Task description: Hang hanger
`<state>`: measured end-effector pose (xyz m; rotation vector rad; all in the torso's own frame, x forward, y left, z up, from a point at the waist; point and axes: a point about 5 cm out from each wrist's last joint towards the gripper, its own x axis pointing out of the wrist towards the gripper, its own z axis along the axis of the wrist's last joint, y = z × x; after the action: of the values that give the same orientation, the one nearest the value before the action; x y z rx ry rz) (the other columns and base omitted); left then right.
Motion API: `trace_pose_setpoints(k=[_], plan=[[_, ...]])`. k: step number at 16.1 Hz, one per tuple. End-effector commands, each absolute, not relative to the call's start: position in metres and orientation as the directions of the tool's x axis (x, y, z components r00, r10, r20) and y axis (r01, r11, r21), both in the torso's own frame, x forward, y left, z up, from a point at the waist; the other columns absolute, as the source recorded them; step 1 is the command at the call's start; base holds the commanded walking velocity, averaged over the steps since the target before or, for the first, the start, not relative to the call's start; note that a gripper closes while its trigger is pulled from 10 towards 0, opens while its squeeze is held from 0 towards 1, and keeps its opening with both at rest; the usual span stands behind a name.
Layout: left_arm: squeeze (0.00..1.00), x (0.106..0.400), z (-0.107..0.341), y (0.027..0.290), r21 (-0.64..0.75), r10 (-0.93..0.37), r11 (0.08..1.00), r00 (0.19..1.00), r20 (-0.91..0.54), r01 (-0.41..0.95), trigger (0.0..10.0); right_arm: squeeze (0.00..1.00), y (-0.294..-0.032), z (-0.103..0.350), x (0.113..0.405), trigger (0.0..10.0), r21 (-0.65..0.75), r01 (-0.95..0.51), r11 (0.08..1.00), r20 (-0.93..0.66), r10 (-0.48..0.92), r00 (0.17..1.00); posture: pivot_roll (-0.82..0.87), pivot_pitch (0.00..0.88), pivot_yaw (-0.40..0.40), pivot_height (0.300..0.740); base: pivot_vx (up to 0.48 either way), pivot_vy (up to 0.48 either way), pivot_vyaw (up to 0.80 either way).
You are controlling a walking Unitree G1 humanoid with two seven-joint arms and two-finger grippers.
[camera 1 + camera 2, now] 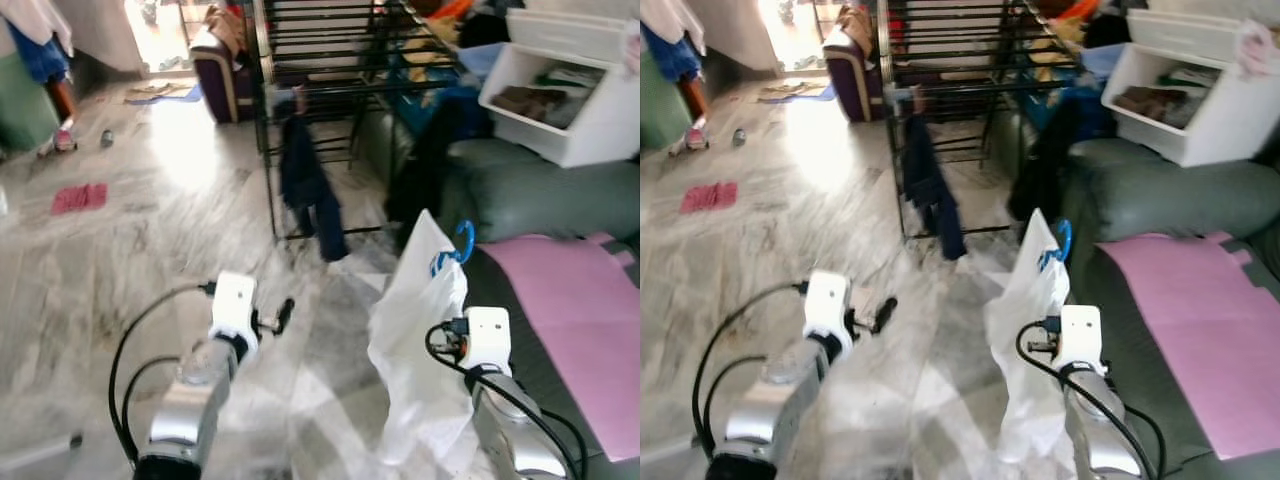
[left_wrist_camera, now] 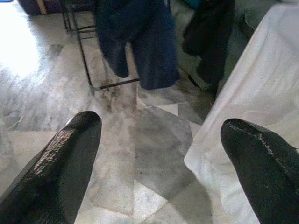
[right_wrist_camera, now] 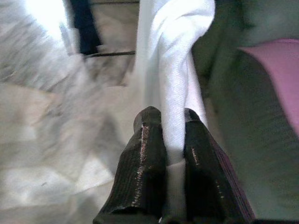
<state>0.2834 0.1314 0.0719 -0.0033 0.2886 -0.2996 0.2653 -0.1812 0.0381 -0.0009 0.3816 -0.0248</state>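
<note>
Right gripper (image 3: 166,140) is pinching the white garment (image 1: 420,340) on its blue hanger (image 1: 462,243), jaws clamped; left gripper (image 2: 163,154) is hanging spread. Should aim the hook at the black rack (image 1: 330,60), imo.

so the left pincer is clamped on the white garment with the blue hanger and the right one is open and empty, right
Not quite: the sides are swapped. The right pincer is clamped on the white garment with the blue hanger, as the right wrist view shows. The left pincer is the one open and empty, seen in the left wrist view above the marble floor.
</note>
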Motion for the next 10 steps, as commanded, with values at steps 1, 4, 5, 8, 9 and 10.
trace_pose_setpoints(k=[1, 4, 5, 8, 9, 10], plan=[[0.0, 0.286, 0.079, 0.131, -0.055, -0.301, 0.953, 0.92, -0.251, 0.297, 10.0, 0.0, -0.177, 0.055, 0.277, 10.0, -0.016, 0.01, 1.0, -0.299, -0.015, 0.954, 0.0, 0.0, -0.027, 0.74, 0.0, 0.0, 0.0], [0.0, 0.287, 0.084, 0.128, -0.057, -0.314, 0.949, 0.919, -0.237, 0.309, 10.0, 0.0, -0.176, 0.061, 0.283, 10.0, -0.005, 0.008, 1.0, -0.274, -0.009, 0.962, 0.0, 0.0, -0.021, 0.74, 0.0, 0.0, 0.0], [0.0, 0.287, 0.084, 0.126, -0.054, -0.315, 0.949, 0.919, -0.236, 0.311, 10.0, 0.0, -0.176, 0.062, 0.284, 10.0, 0.003, 0.011, 1.0, -0.271, -0.01, 0.962, -0.01, 0.0, -0.02, 0.74, 0.0, 0.0, 0.0], [0.0, 0.287, 0.085, 0.121, -0.06, -0.331, 0.943, 0.914, -0.233, 0.326, 10.0, 0.0, -0.174, 0.062, 0.284, 10.0, -0.003, 0.0, 1.0, -0.269, -0.001, 0.963, -0.01, 0.0, -0.021, 0.74, 0.0, 0.0, 0.0], [0.0, 0.287, 0.085, 0.12, -0.064, -0.338, 0.941, 0.912, -0.235, 0.332, 10.0, 0.0, -0.173, 0.062, 0.285, 10.0, -0.005, -0.003, 1.0, -0.27, 0.002, 0.963, -0.01, 0.0, -0.021, 0.74, 0.0, 0.0, 0.0], [0.0, 0.287, 0.085, 0.12, -0.061, -0.337, 0.941, 0.911, -0.236, 0.332, 10.0, 0.0, -0.172, 0.062, 0.285, 10.0, 0.001, -0.009, 1.0, -0.266, 0.009, 0.964, -0.01, 0.0, -0.021, 0.74, 0.0, 0.0, 0.0]])
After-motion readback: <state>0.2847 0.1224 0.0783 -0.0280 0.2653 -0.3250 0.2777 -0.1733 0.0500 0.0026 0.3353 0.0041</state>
